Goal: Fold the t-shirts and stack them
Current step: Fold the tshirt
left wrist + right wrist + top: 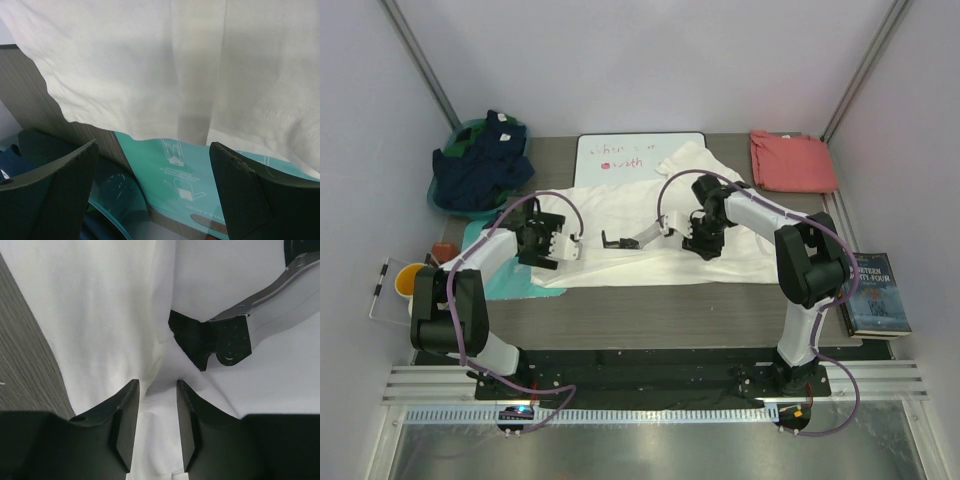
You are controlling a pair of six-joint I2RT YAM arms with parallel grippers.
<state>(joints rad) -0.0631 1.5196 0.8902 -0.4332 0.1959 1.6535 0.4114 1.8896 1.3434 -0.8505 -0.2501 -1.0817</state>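
Observation:
The cream-white t-shirt (650, 215) lies spread across the middle of the table, a black-and-grey bracket lying on it. The salmon-red t-shirt (792, 162) lies folded at the back right. My left gripper (558, 246) is open and empty over the white shirt's left edge. In the left wrist view (154, 150) its jaws stand wide apart above the shirt's hem (150, 75). My right gripper (704, 243) is down on the shirt right of the bracket. In the right wrist view (156, 390) its jaws stand narrowly apart with a fold of white cloth (159, 430) filling the gap.
A teal plastic board (500, 275) lies under the shirt's left edge, also in the left wrist view (190, 175). A whiteboard (620, 155) lies behind the shirt. A teal basket of dark clothes (480, 165) is back left, an orange cup (410, 280) at left, a book (878, 293) at right.

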